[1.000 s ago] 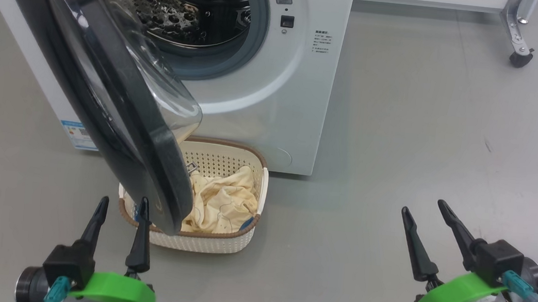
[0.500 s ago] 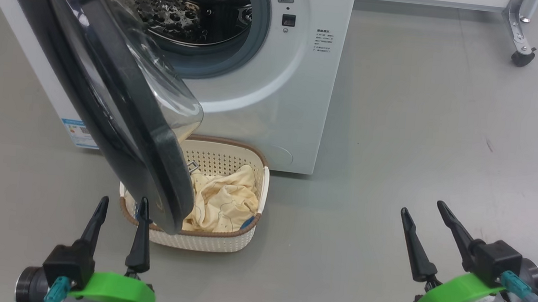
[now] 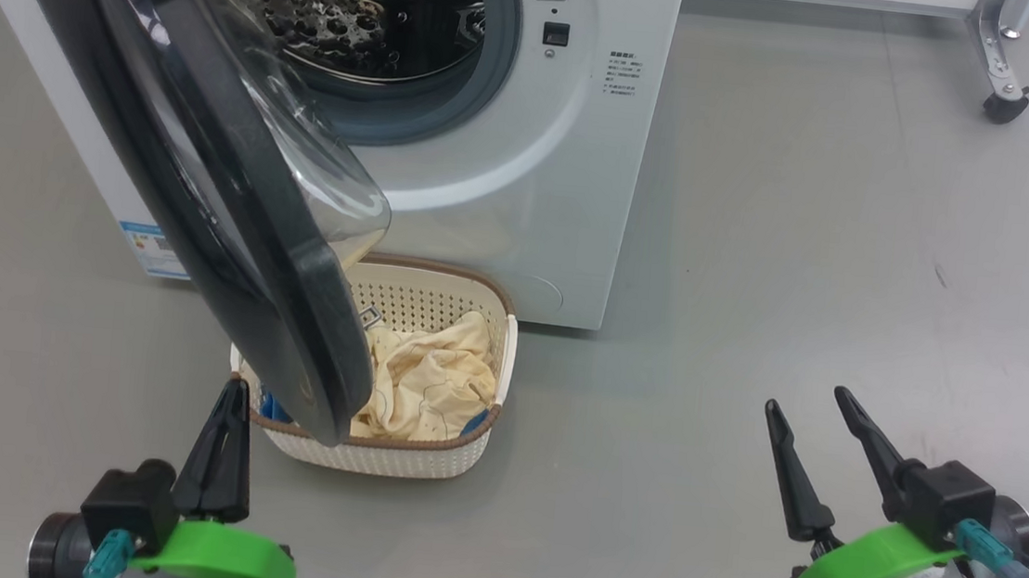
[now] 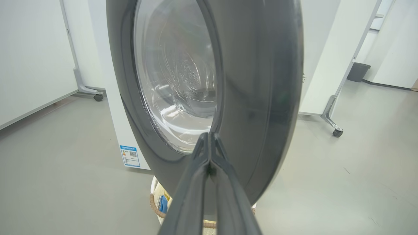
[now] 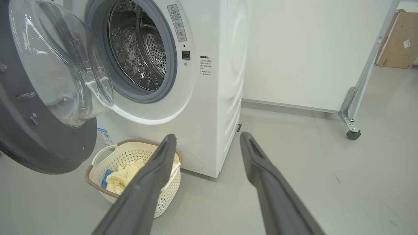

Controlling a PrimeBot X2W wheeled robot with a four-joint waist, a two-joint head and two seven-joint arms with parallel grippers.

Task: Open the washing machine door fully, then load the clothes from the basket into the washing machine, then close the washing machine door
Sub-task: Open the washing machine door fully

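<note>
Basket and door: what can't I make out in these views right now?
Basket, left part: head view, behind the door; left wrist view, nearly all behind door and shut left jaws.
Clothes: count unclear, bunched; right wrist view, partly behind a right jaw.
Door hinge: past head view's top edge, right wrist view's left edge.
Washing machine's printed notes: too small.

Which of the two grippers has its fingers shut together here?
The left gripper: its two fingers are pressed together, holding nothing. The right gripper has its fingers wide apart.
</note>
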